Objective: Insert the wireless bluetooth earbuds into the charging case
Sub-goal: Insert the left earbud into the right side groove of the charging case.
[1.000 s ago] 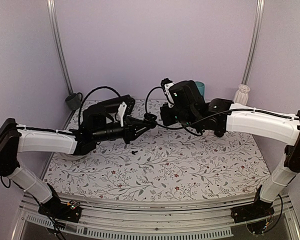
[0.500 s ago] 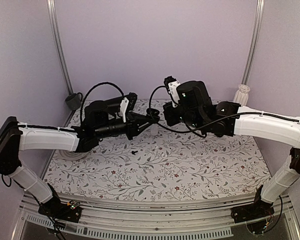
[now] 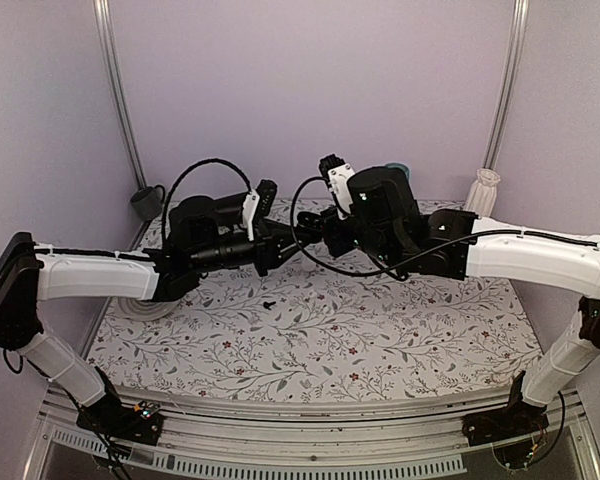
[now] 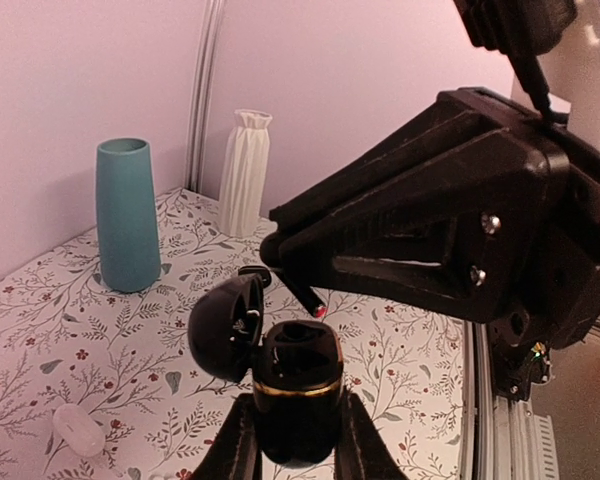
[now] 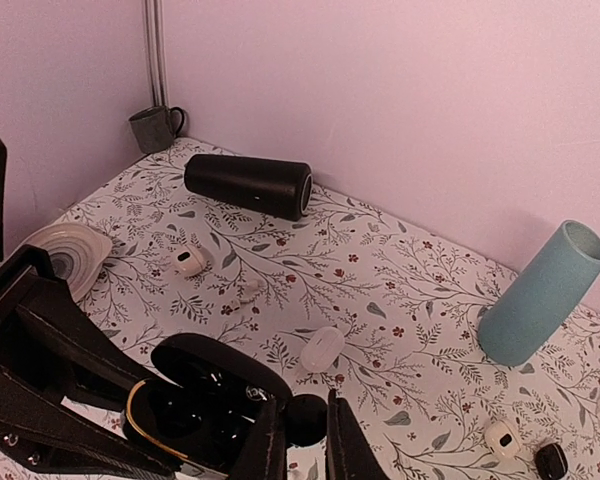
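- The step in hand is seating an earbud. The two arms meet in mid-air above the flower-patterned worktop (image 3: 380,340), and nothing they hold touches it.
- The left pincer (image 4: 297,445) is clamped on the lower half of the small black pebble-shaped charging case (image 4: 298,385), which has a gold band at its rim. Its hinged lid (image 4: 227,325) stands open to one side and the mouth faces up.
- The right pincer (image 5: 303,445) is closed on a tiny black earbud (image 5: 305,418), gripping it by the round body. In the left wrist view the short red-tipped stem (image 4: 302,296) slants down toward the case mouth. It is just above the mouth and not yet inside.
- I cannot tell whether either well is already filled, because the inside of the case is dark and glossy.
- A small black piece (image 3: 268,302) lies on the worktop below the arms. From its shape it is probably the second earbud, so the task looks half done at most.
- As I judge it, the next move is a fine one:
  - bring the stem over a free well;
  - turn the earbud so the stem lines up with the well rather than crossing it;
  - lower it gently until the body sits flush, and only then let the right pincer loosen.
- The left pincer has to hold the case steady throughout, with the lid clear of the descending fingers.
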